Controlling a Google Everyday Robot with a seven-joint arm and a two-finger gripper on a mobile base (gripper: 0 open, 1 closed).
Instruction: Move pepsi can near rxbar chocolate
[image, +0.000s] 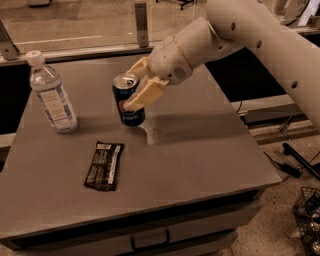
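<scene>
The gripper (134, 89) is closed around the can (121, 98). One tan finger (145, 94) lies across the can's front and the other is behind it, near the top. The can leans a little and sits low over the table (210, 150). I cannot tell if its bottom touches. It is farther back than the bar (104, 165) and a bit to the right. The bar lies flat nearer the front edge, with some bare table between them. The bottle (52, 95) stands off to the left, apart from both. I think the job is about half done: the can is held and needs to come toward the bar. To do this well, the arm should go slow and squeeze firmly so the can does not slip. It should stop just beside the bar, not on top of it, and not bump it away. Then it should stand the can up straight before letting go, because a leaning can may tip and roll.
</scene>
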